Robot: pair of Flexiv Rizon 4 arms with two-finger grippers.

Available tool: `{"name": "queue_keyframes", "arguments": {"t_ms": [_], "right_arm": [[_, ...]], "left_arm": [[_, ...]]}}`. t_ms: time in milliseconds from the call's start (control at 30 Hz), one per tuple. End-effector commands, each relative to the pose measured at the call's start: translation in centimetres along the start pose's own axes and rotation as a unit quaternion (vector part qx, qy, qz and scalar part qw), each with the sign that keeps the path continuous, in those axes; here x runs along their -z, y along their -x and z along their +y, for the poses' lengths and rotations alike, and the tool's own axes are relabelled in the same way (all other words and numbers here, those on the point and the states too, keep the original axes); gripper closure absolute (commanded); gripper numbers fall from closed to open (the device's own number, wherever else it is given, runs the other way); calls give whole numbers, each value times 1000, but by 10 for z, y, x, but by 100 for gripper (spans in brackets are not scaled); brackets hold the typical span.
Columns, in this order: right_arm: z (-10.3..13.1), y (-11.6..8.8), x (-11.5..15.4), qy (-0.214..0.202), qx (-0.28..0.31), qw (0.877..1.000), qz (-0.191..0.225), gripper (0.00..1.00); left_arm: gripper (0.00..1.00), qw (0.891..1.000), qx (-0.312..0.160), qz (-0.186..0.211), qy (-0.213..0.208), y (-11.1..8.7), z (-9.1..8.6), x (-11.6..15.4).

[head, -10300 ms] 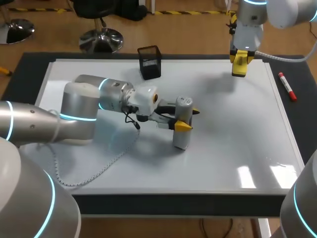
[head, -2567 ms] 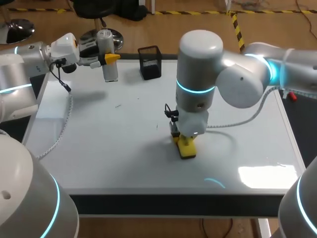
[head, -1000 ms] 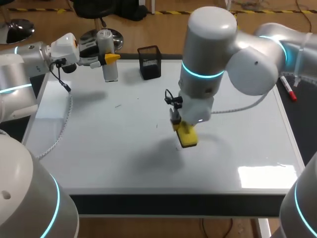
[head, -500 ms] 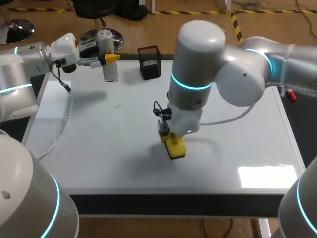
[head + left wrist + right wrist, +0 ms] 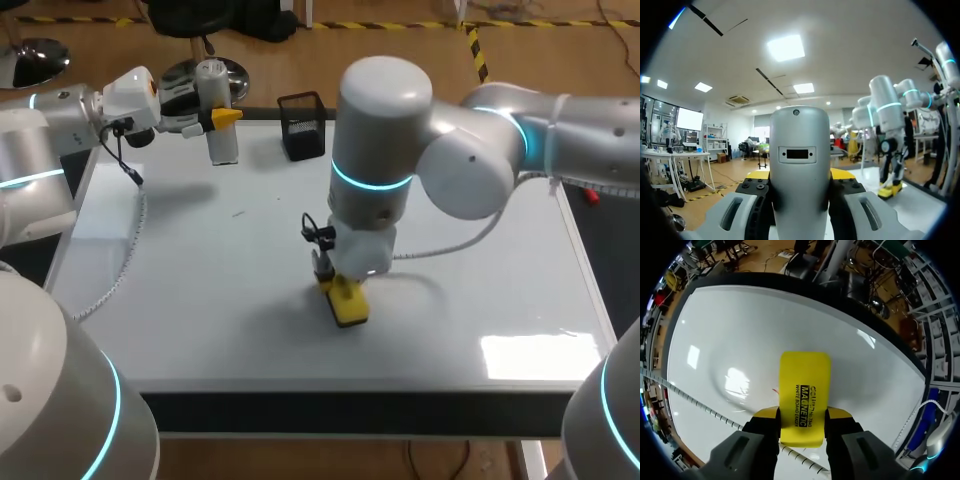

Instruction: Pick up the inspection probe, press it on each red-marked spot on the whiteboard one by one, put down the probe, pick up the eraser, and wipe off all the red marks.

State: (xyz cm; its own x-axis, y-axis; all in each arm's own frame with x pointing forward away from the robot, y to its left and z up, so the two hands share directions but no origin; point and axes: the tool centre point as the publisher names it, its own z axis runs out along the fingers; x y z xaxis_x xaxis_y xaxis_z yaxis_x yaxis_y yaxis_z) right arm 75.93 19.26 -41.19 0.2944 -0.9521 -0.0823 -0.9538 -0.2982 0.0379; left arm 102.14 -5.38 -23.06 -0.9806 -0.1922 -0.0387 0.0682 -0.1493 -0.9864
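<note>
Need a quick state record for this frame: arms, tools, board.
left end effector: shut on probe, held upright over the whiteboard's far left part
right end effector: shut on eraser, mid-board
eraser contact: at the surface, touch not certain
red marks: one small stroke beside the eraser
pen holder: at the board's far edge

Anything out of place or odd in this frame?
One thing: the probe has not been put down. The left gripper holds it upright at the far left corner of the whiteboard, while the right gripper holds the eraser down at the board's middle. Nothing looks spilled or damaged.
</note>
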Motion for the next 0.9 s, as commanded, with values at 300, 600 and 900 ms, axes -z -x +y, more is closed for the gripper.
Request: {"name": "queue_keyframes", "arguments": {"t_ms": [300, 600, 900], "right_arm": [[4, -14, -11, -6, -14, 1000, 3, 100], [9, -32, -20, -9, -33, 999, 10, 100], [11, -56, -20, -10, -55, 998, 23, 100]], "left_arm": [[100, 1000, -1, 1, -2, 1, 0, 0], [100, 1000, -1, 1, -2, 1, 0, 0], [100, 1000, -1, 1, -2, 1, 0, 0]]}}
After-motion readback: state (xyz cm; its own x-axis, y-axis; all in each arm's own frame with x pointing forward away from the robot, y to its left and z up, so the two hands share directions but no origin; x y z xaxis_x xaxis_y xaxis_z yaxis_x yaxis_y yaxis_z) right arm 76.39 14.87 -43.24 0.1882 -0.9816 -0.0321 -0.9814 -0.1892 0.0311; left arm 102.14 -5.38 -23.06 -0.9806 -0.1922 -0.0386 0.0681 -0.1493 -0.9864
